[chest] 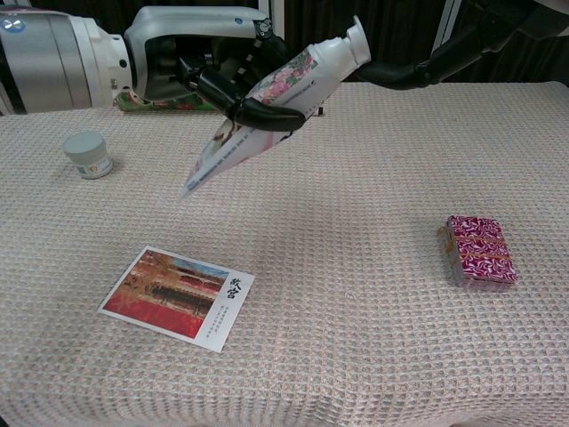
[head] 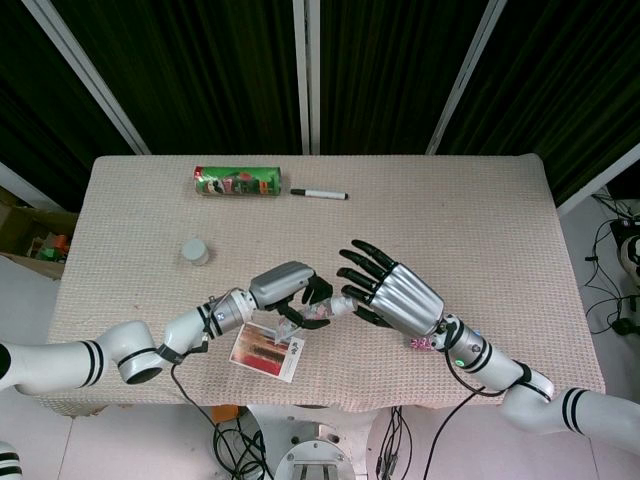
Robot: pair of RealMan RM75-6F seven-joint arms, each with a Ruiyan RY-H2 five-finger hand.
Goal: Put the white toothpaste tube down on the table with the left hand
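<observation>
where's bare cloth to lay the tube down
The left hand holds the tube above the table. Bare cloth lies under it, between the postcard and the red packet, and more between the jar and the postcard. The far left edge is crowded by the green can and marker.

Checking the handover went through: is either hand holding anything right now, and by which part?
The left hand grips the white toothpaste tube around its middle, cap up. The right hand is open, holding nothing.

Bright even overhead light, soft faint shadows, sharp focus, dark backdrop.
</observation>
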